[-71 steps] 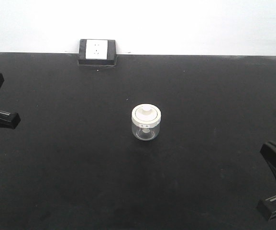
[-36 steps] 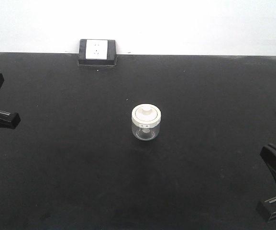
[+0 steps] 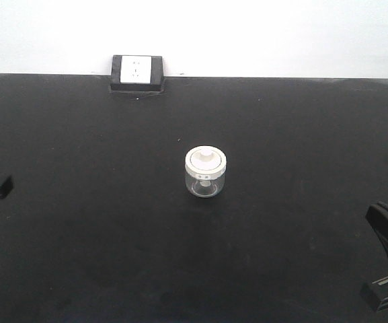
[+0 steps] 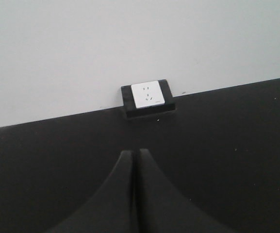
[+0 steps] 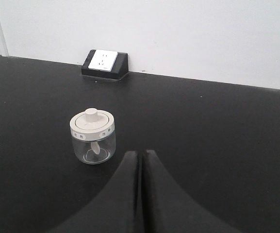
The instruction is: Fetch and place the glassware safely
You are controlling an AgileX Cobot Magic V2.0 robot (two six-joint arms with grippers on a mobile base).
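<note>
Tiny dark marks on the jar lid rim, too small to read, no other text

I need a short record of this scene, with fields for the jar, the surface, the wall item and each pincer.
jar: small clear glass jar with cream-white knobbed lid, upright, lid on
surface: black table
wall item: white socket in black wedge housing, at table's far edge
left pincer: shut, far from jar
right pincer: shut, jar ahead to its left, apart
</note>
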